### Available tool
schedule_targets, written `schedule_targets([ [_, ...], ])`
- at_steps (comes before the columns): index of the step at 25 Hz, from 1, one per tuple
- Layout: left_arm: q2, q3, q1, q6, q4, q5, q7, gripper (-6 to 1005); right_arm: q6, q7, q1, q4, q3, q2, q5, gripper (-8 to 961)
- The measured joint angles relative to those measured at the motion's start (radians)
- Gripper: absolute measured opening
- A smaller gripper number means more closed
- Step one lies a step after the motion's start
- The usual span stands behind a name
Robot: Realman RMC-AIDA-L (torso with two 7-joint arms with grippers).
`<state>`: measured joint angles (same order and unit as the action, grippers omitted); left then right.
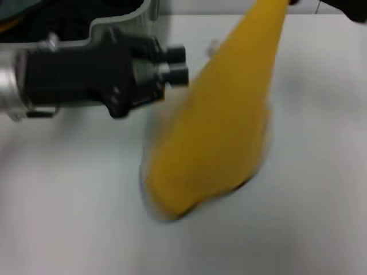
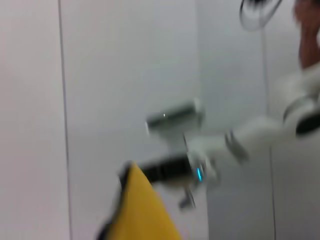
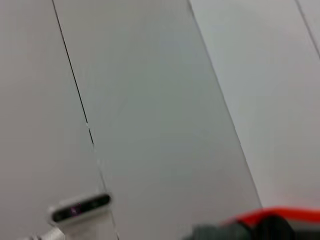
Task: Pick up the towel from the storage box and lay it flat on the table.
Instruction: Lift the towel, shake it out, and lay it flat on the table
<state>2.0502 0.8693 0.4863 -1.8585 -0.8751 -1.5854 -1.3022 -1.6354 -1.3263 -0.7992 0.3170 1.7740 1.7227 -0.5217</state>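
Matte black left gripper [image 1: 178, 64] housing with two stubby cylindrical fingers [image 1: 175, 54] on a silver wrist collar

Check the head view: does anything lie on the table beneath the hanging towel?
Nothing visible does. The towel hangs from the upper right above bare table; the left gripper is beside it.

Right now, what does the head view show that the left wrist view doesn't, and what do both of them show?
Only the head view shows the white table, the rim of the storage box at the far left, and the left tool held out over the table just left of the hanging cloth. Only the left wrist view shows a pale wall and the right arm reaching across; the right tool appears to hold the cloth's top. Both show the yellow towel hanging, its lower edge down at the table in the head view.
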Motion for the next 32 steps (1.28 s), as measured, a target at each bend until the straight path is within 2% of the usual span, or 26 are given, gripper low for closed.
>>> schedule_targets([
  [3,0.011,-0.001,-0.016,0.045,0.0,-0.047,0.01,250,0.105,-0.08,-0.077,0.055,-0.001,-0.049,-0.127,11],
  [6,0.012,-0.018,-0.035,0.063,0.001,-0.035,0.015,272,0.138,-0.171,-0.164,0.085,-0.024,-0.082,-0.313,11],
  [9,0.017,-0.07,-0.05,0.063,0.001,-0.021,0.016,293,0.132,-0.252,-0.229,0.149,-0.105,-0.088,-0.574,11],
  [10,0.021,-0.087,-0.055,0.063,0.001,-0.013,0.016,346,0.127,-0.278,-0.236,0.199,-0.139,-0.084,-0.655,11],
  [12,0.026,-0.11,-0.064,0.062,0.008,0.008,0.017,452,0.11,-0.34,-0.237,0.32,-0.214,-0.068,-0.849,11],
  [14,0.025,-0.114,-0.065,0.062,0.02,0.019,0.019,452,0.075,-0.375,-0.222,0.419,-0.3,-0.04,-0.995,11],
  [17,0.025,-0.111,-0.06,0.061,0.032,0.02,0.02,452,-0.058,-0.387,-0.172,0.598,-0.539,0.039,-1.177,11],
  [19,0.027,-0.108,-0.05,0.059,0.046,0.02,0.021,452,-0.149,-0.369,-0.133,0.695,-0.713,0.089,-1.21,11],
  [21,0.029,-0.108,-0.043,0.058,0.052,0.021,0.021,452,-0.213,-0.336,-0.106,0.758,-0.846,0.123,-1.196,11],
  [24,0.03,-0.108,-0.03,0.058,0.059,0.021,0.021,452,-0.245,-0.304,-0.085,0.786,-0.927,0.138,-1.131,11],
  [32,0.02,-0.109,0.04,0.073,0.14,0.0,0.046,453,-0.259,-0.232,-0.089,0.773,-0.94,0.142,-1.065,11],
])
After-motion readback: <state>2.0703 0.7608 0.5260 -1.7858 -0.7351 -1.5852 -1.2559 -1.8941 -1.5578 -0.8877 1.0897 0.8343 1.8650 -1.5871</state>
